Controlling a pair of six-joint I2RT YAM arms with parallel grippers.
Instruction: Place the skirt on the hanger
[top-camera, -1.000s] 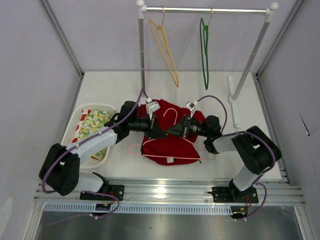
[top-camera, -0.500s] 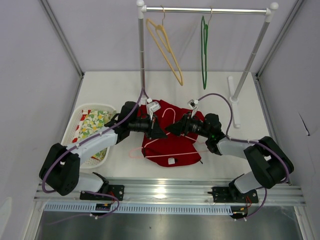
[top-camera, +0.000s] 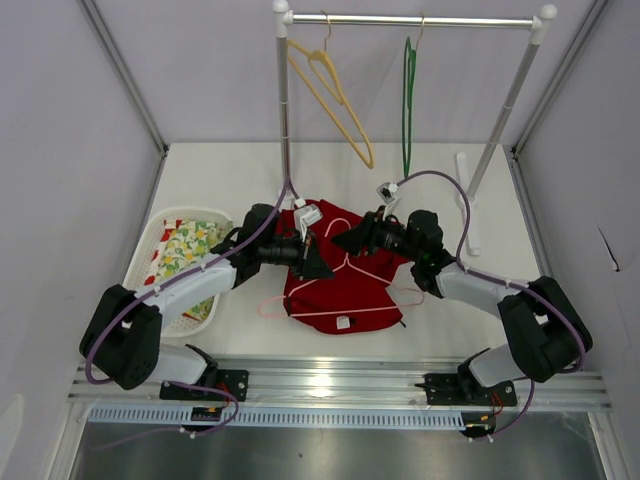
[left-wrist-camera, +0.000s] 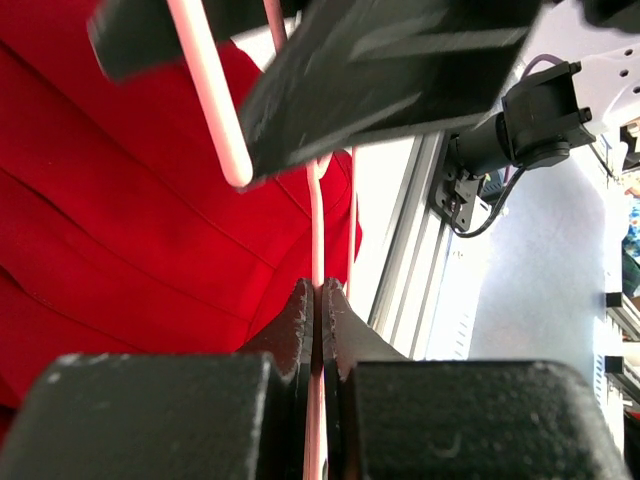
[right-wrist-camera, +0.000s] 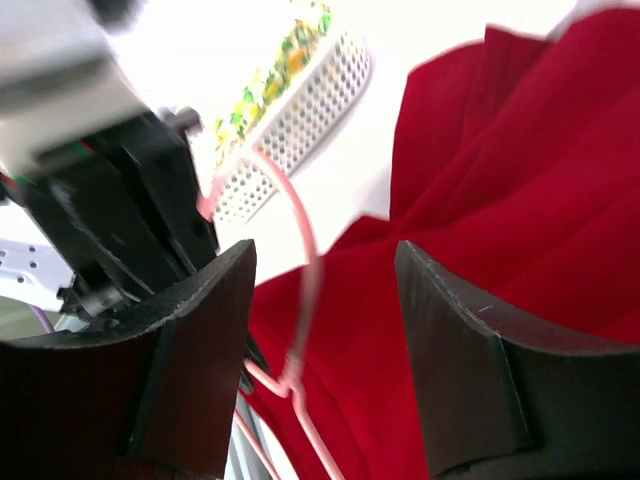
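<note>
The left fingers (left-wrist-camera: 296, 325) are pinching the pink hanger (left-wrist-camera: 316, 215) by its wire, pressed tight. The right fingers (right-wrist-camera: 455, 350) are standing spread, gripping nothing, the hook (right-wrist-camera: 305, 245) just ahead. Under both, the red skirt (top-camera: 350, 292) is lying on the desk (top-camera: 230, 170) beneath the hanger, seemingly not threaded on yet.

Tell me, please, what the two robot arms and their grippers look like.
The left arm and right arm have white links between bulky black joints, and a thin purple cable runs along each. The left gripper and right gripper are matte black, each with two flat, blunt fingers.
</note>
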